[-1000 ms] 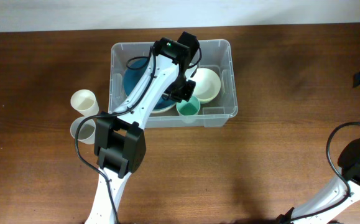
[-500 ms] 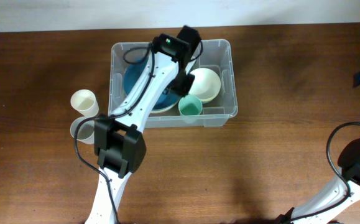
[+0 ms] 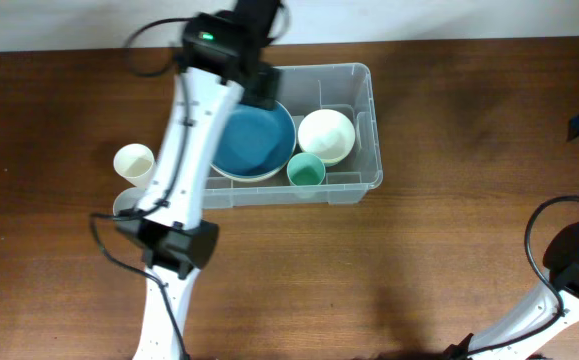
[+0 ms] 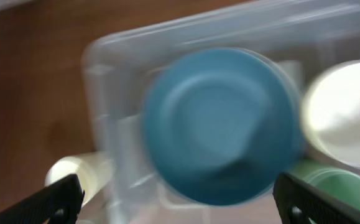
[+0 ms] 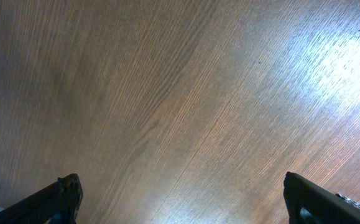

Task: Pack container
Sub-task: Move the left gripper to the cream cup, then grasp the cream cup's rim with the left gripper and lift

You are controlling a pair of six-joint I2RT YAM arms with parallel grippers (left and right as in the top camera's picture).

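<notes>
The clear plastic container point(image 3: 367, 120) sits on the far middle of the wooden table point(image 5: 167, 93), holding a blue bowl point(image 3: 254, 140), a cream bowl point(image 3: 326, 135) and a green cup point(image 3: 306, 172). A cream cup point(image 3: 134, 162) stands outside, on its left. The left gripper point(image 4: 180, 202) hangs above the container, fingers spread wide and empty; the right gripper point(image 5: 195, 199) is likewise spread over bare wood

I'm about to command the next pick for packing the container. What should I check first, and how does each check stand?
1. Left gripper open and empty: ok.
2. Right gripper open, above bare table: ok.
3. Blue bowl, white bowl, green cup inside container: ok.
4. Cream cup packed: not ok, upright on the table left of the container.
5. Pale object beside it: cannot tell, left arm hides most.
</notes>
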